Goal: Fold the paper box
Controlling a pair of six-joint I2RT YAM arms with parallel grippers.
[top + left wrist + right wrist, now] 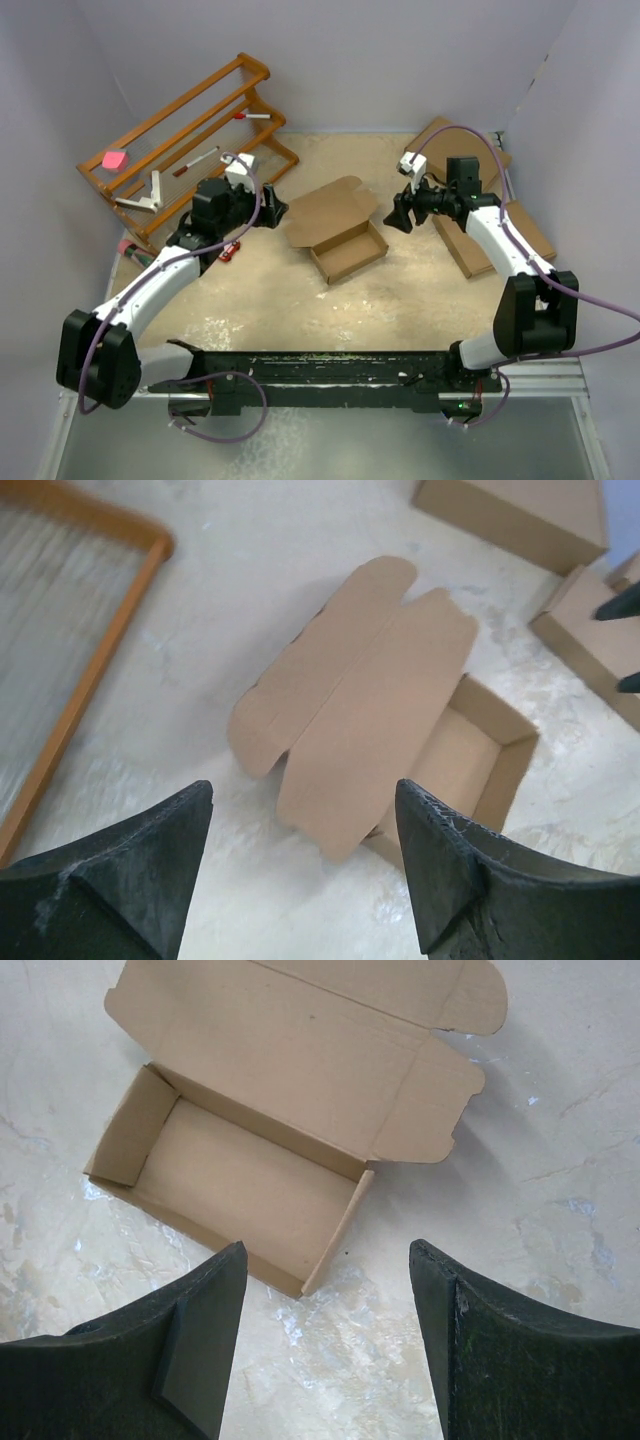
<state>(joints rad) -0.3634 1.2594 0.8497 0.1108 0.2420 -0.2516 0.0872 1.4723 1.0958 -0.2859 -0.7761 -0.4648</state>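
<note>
- One paper box [338,232] lies about the middle of the bench [300,320]. Its shallow tray is formed, with four walls standing, and its lid flap lies open and flat toward the far edge.
- Bare bench shows all round it. There is a broad strip toward the near edge, and narrower gaps to left and right where the two grippers stand.
- The left gripper [302,790] hangs just off the left end of the lid. Its jaws are wide and hold nothing.
- The right gripper [328,1250] hangs near the right end of the tray. Its jaws are also wide and hold nothing.
- One wooden rack [180,130] fills the far left corner, and its near end comes close to the left arm. On it are one pink piece [115,159] and two red-and-white sticks [197,160].
- Brown boxes [510,520] lie along the right edge up to the far right corner. At least two show, but the right arm crosses over them, so the count is unsure.
- Pale walls [400,60] close the left, far and right edges.
</note>
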